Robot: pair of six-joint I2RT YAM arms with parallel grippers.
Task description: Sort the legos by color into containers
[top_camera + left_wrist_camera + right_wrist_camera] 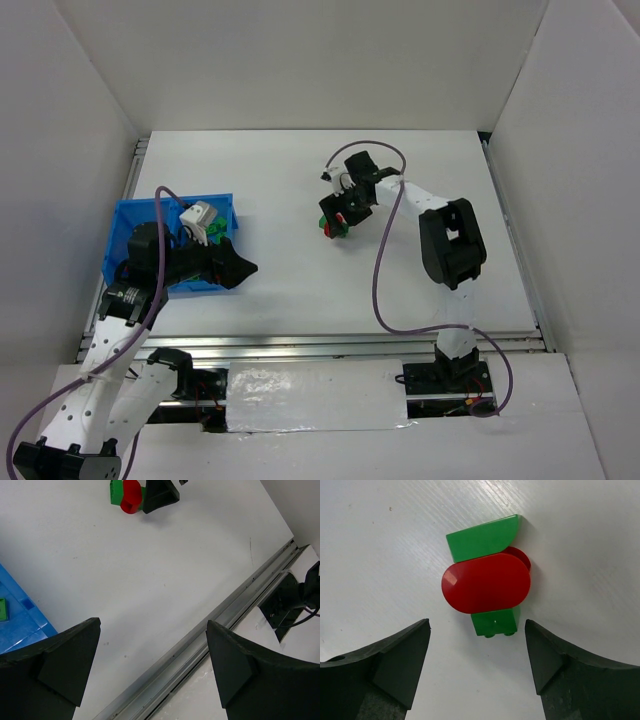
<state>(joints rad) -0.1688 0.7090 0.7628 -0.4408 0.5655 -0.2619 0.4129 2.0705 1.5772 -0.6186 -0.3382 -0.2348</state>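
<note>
Top view: the left gripper hovers at the near right corner of the blue bin, its fingers aimed right. Green bricks lie in the bin, half hidden by the arm, and I cannot tell which compartment they are in. The right gripper is down over a red-and-green lego mid-table, well apart from the bin, and covers most of it. The table is white, boxed in by white walls, with a metal rail along the near edge.

Left wrist view: the fingers stand wide apart over bare table with nothing between them. A corner of the bin is cut off at the left edge. At the top the lego sits just beside one black finger of the other arm; contact is hard to judge.

Right wrist view: the fingers are apart. The lego lies on the table just ahead of the gap and touches neither.
- The red plate, an oval, lies on top with its long axis across the view.
- A green wedge sticks out on the far side.
- A green block sticks out on the near side, its studs toward the gripper.

The stack runs lengthwise away from the gripper. How the pieces join under the red plate is hidden.
</note>
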